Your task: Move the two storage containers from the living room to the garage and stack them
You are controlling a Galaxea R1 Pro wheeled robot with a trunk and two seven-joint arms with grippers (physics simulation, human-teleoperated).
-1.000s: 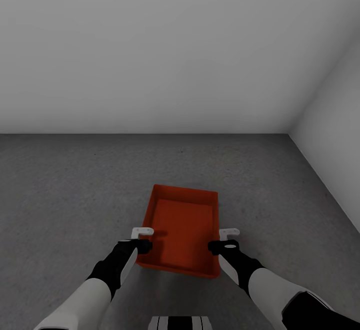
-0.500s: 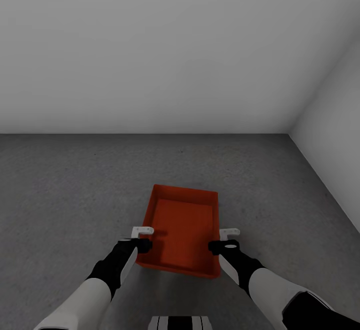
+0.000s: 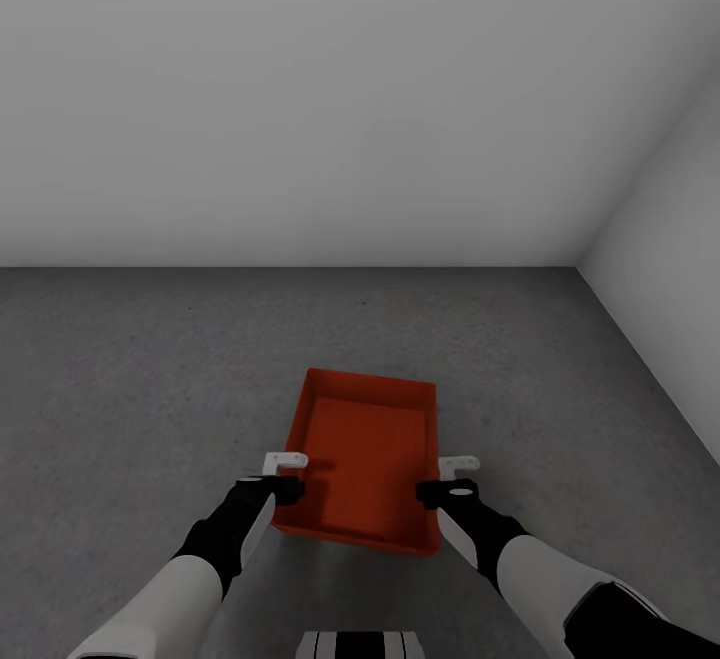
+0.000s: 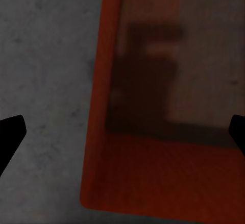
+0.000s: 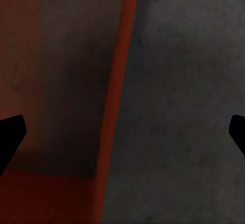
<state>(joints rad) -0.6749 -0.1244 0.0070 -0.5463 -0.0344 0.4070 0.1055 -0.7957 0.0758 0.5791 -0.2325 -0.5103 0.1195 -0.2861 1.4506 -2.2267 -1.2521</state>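
Container (image 3: 362,459) sits flat on the grey concrete floor (image 3: 150,389) of the garage, close in front of your base and well short of the white walls (image 3: 350,89), its open top facing up and its long sides running away from you. That spot leaves free floor on every side, which should suit it as the bottom bin of the stack. Your left tool (image 3: 283,477) hangs over the left long wall and your right tool (image 3: 450,477) over the right one, so the two bracket the bin the way a two-handed carry would. In each wrist view the dark fingertips (image 4: 10,137) stand wide apart at the frame edges, with the orange rim (image 4: 99,106) running between them and floor beyond; the right wrist view shows the same, rim (image 5: 120,96) between spread tips (image 5: 10,137). Both tools read as open, straddling the walls without clamping them, so the bin's weight looks to rest on the floor. Judged from this, one container is placed and the second is not yet stacked; you would need to lift clear straight up to avoid nudging it.
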